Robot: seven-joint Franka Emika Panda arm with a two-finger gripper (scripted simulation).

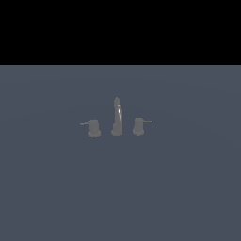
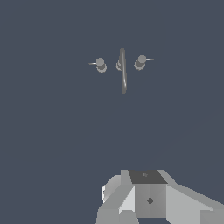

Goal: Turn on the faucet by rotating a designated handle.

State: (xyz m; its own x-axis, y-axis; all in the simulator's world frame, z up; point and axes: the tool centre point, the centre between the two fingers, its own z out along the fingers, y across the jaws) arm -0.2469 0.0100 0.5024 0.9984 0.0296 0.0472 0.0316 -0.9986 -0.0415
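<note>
I'm seeing the faucet [image 1: 116,117] as dull grey metal, mostly matt, with one thin glossy streak running down its arched spout [image 1: 117,115]. Left of that spout in the exterior view, the handle [image 1: 93,127] looks like the same flat grey metal, and its lever [image 1: 84,124] is darker and without shine. Right of the spout, the other knob [image 1: 138,126] carries a bright silvery lever [image 1: 147,121]. Under them, the table [image 1: 56,188] reads as smooth, matt slate-blue, with no texture.
</note>
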